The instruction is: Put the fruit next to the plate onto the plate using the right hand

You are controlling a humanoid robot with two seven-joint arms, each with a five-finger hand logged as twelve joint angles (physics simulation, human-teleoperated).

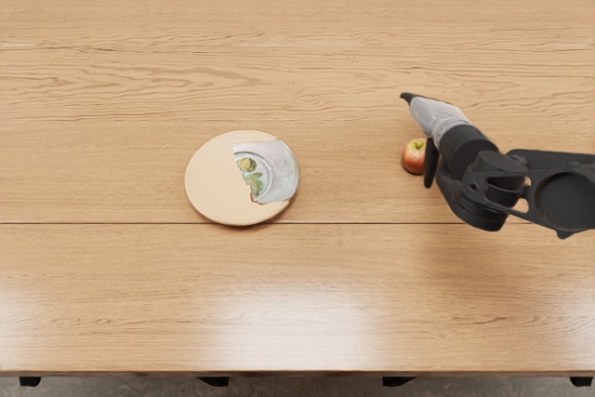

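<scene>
The big wooden table (297, 44) fills almost the whole view, and its far edge and near edge both show. The round tan plate (212, 183) sits near the middle of the table, a bit to the left, well away from every edge, with bare wood all around it. A wide strip of open wood lies between the plate and the small red and yellow apple (414, 156). The apple sits to the right of the plate, well apart from it and nearer the table's right edge. It is round and mostly red, with a yellow patch near the top. The right hand (437, 129) comes in from the right edge on a dark arm and is just beside the apple, on its right side. Its fingers (409, 99) are spread open and hold nothing. One points toward the far edge, and a dark one hangs down next to the fruit. It is hard to tell if it touches the apple. The wood is light brown with long grain lines and a shiny near part. The plate looks flat and smooth, with a pale grey patch and green bits on its right half.
</scene>
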